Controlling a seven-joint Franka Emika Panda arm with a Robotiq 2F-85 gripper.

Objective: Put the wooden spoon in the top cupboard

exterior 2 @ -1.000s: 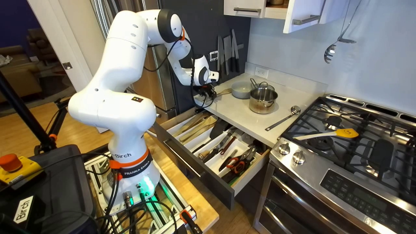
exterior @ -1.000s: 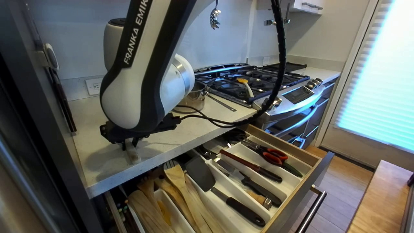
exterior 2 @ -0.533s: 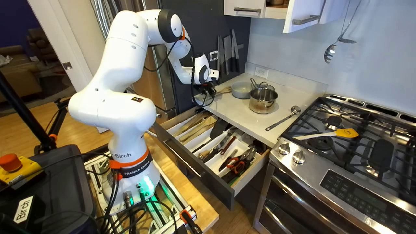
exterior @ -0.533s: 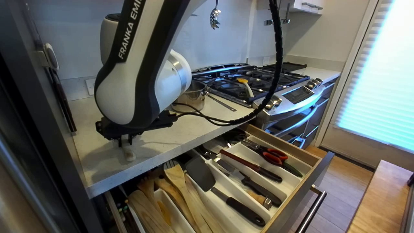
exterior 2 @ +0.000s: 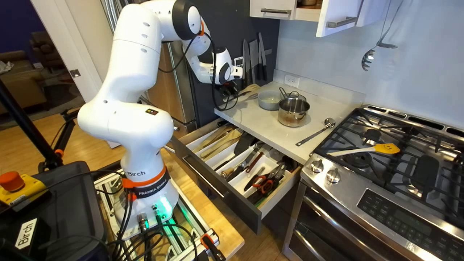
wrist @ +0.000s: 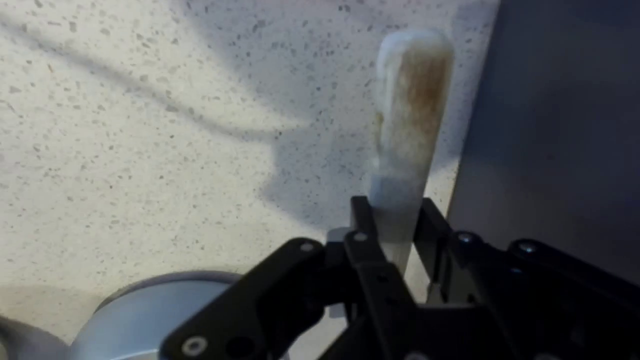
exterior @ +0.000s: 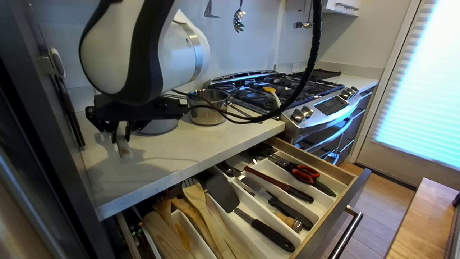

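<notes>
The wooden spoon, pale tan with a stained, rounded handle end, shows in the wrist view (wrist: 417,100) and in both exterior views (exterior: 124,150) (exterior 2: 252,88). My gripper (wrist: 393,205) is shut on its handle; the gripper also shows in both exterior views (exterior: 121,136) (exterior 2: 231,93). The spoon hangs above the counter, with a shadow below it. Its head points toward the grey pan (exterior 2: 269,103); the fingers hide part of the handle. The top cupboard (exterior 2: 275,8) is white, high on the wall, with a door (exterior 2: 339,16) standing open.
An open drawer (exterior: 334,216) below the counter holds several utensils. The grey pan and a steel pot (exterior 2: 293,114) stand on the counter (exterior 2: 253,121). A dark side panel (wrist: 555,150) is close beside the gripper. Knives (exterior 2: 253,59) hang on the dark wall.
My gripper has risen from the counter with the spoon in it, moving up and to the left in an exterior view. The spoon and its shadow have drawn apart. The drawer has not moved.
</notes>
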